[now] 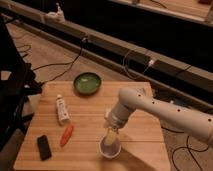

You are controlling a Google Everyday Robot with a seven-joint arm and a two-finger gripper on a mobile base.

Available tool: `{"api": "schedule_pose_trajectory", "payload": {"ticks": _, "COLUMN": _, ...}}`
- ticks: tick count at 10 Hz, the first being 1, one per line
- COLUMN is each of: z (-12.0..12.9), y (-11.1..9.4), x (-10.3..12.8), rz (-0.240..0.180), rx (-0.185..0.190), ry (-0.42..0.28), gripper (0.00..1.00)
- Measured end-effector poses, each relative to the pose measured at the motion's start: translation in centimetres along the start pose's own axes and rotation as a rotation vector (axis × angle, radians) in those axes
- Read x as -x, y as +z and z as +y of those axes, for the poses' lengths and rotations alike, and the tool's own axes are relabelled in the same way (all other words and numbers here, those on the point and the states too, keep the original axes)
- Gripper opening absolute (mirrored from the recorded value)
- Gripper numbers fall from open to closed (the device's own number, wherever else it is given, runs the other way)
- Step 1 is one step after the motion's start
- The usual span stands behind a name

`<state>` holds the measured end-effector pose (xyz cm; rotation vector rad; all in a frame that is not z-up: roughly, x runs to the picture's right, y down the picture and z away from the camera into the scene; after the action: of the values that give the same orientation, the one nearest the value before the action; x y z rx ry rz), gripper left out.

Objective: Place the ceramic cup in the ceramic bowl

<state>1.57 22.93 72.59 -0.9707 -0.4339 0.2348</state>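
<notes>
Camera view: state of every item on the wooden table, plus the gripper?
Small white round ceramic cup: upright, front of wooden table, not in bowl.
Shallow green ceramic bowl: upright, empty, back of table.
Gripper: down at the cup's mouth.
White tube: lying flat.
Orange carrot-shaped item: lying flat.
Black rectangular object: lying flat.
</notes>
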Motion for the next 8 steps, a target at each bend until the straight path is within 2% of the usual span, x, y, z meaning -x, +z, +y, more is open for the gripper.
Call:
{"api": "schedule_pose_trajectory", "payload": {"ticks": 1, "z": -0.5, "y": 0.6, "x": -0.5, "rz": -0.022, "rx": 0.014, "ry": 0.018, "gripper": 0.35}}
{"api": "schedule_pose_trajectory", "payload": {"ticks": 4, "z": -1.6, "y": 0.7, "x": -1.5, "rz": -0.05, "rx": 0.015, "ry": 0.043, "gripper": 0.06}}
{"api": "schedule_pose_trajectory", "payload": {"ticks": 6, "z": -2.3, "y": -0.3, "x": -1.6, "rz": -0.077, "rx": -0.011, "ry": 0.041, "gripper": 0.0}}
{"api": "schedule_pose_trajectory", "payload": {"ticks": 7, "z": -2.9, "y": -2.3, "x": -0.9, "rz": -0.117, "rx": -0.055, "ry": 0.022, "gripper": 0.0}}
{"api": "schedule_pose_trajectory", "payload": {"ticks": 8, "z": -3.3, "y": -3.4, "x": -0.5, "rz": -0.142, "rx": -0.076, "ry": 0.012, "gripper": 0.0}}
